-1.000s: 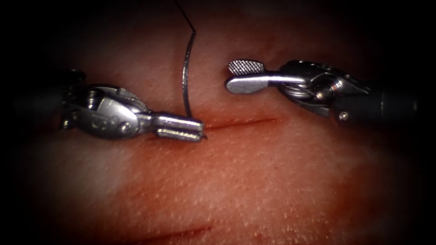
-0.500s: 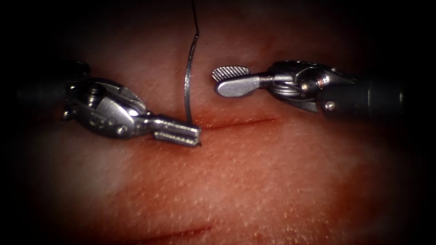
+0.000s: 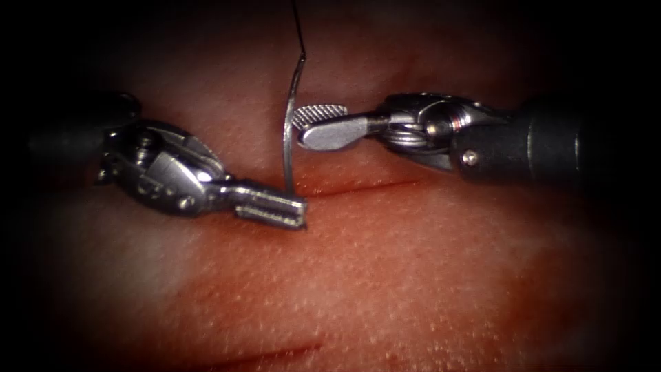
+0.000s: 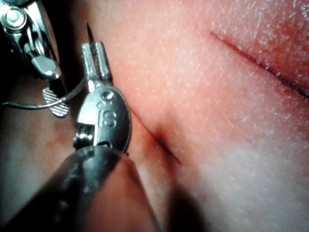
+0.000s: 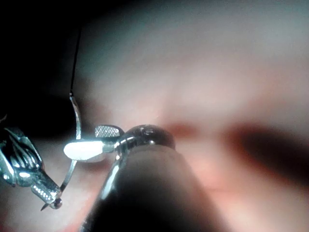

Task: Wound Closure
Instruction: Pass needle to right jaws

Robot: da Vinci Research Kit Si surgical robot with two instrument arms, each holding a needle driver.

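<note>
My left hand (image 3: 292,210) is clamped on the needle (image 3: 286,148) near its point, just above the cut (image 3: 365,186) at its left end; the tip pokes out past the jaws, clear of the tissue (image 3: 413,275). The needle stands upright, curving up to its swaged end, where the thread (image 3: 297,27) runs up out of view. My right hand (image 3: 310,124) gapes wide just right of mid-shaft, jaw tips just short of the needle, not yet gripping, holding nothing. A second, shorter cut (image 3: 268,356) lies nearer the camera.
</note>
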